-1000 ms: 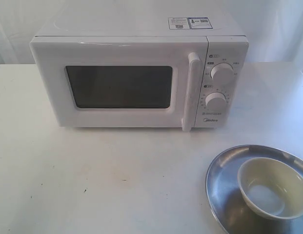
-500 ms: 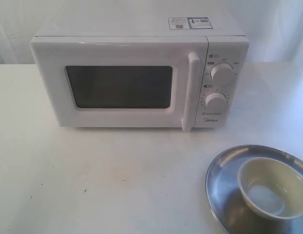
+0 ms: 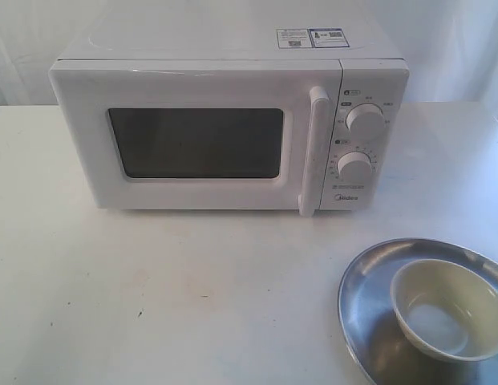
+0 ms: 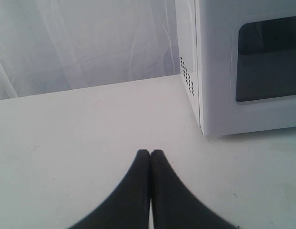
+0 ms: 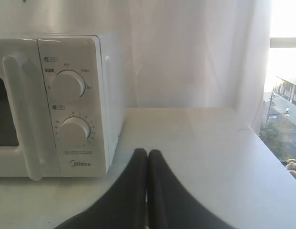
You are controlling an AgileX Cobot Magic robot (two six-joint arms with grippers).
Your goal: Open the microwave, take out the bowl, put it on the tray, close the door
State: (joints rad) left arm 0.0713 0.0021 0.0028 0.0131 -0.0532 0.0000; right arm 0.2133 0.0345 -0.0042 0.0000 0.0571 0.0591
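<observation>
Exterior view: we see the bowl (image 3: 446,310) in the tray (image 3: 367,298), probably off-centre though the frame crops it, door (image 3: 192,87) shut. Left gripper (image 4: 150,152) and right gripper (image 5: 148,151) are both pressed together, pointing level beside the microwave (image 3: 369,88).

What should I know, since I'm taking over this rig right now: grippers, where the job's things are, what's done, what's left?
Left gripper: shut, empty, above the table off the microwave's window side.
Right gripper: shut, empty, above the table off the dial side.
Door: closed.
Bowl: upright on the tray, in front of the microwave, toward the right.
Done: as things lie, every step.
Left: nothing apparent.
</observation>
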